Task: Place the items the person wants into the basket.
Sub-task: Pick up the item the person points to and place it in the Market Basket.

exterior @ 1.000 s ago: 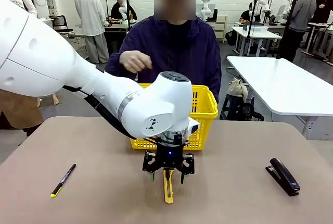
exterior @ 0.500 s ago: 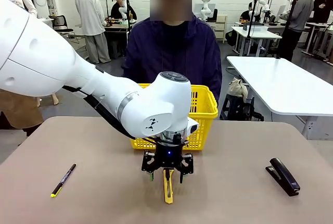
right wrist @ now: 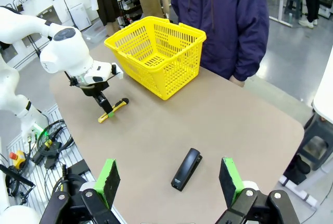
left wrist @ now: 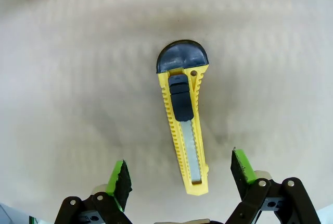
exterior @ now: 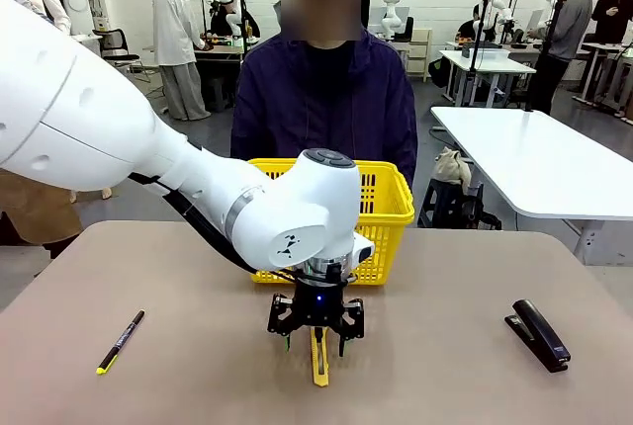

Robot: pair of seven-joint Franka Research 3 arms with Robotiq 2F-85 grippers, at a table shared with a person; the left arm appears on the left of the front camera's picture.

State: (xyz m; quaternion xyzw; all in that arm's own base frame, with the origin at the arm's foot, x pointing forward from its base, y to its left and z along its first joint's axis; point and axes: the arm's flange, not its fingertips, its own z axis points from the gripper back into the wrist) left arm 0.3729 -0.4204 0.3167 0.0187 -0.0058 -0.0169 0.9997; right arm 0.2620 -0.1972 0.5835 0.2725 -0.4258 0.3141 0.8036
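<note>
Utility knife (left wrist: 184, 125) lay flat on the table (exterior: 445, 366), directly beneath the left gripper (left wrist: 179, 174), its long axis running between the wide-open, empty fingers; the yellow basket (exterior: 381, 210) stood just beyond.

on the bench (exterior: 445, 297) — one utility knife (exterior: 318, 358), one basket (exterior: 386, 206), one pen (exterior: 120, 342), one stapler (exterior: 538, 334).

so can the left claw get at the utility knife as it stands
Probably yes: the left claw hangs open right over the utility knife, a finger either side of its yellow body, which lies flat on the table with nothing in the way.
</note>
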